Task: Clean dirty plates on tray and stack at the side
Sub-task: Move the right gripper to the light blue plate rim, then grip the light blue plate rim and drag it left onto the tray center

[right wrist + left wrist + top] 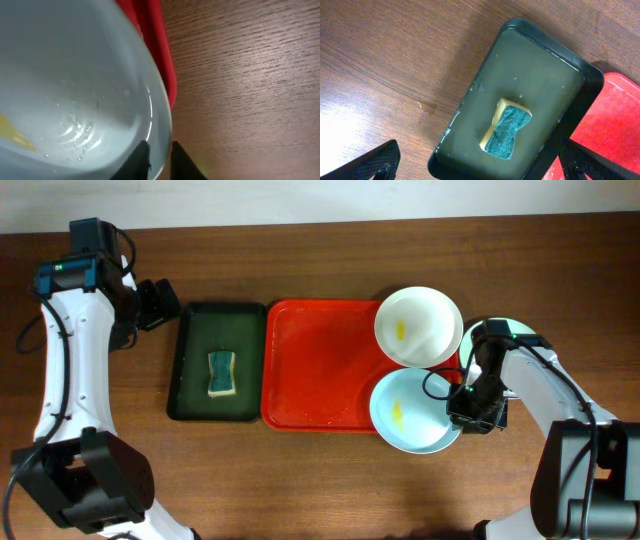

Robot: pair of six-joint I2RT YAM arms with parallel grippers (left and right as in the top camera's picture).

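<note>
Wooden table [300, 480] is carrying the red tray [310, 370]. Right gripper [161, 162] is pinching the blue plate [420, 425] at its rim: table level. Left gripper [480, 165] is hanging wide near the sponge [506, 129].

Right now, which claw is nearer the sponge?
Left. The left claw hovers beside the dark green tray holding the sponge; the right claw is across the red tray, at the pale blue plate.

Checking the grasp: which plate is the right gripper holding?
The pale blue plate, nearer the robot; the right gripper clamps its rim. The white plate lies untouched.
</note>
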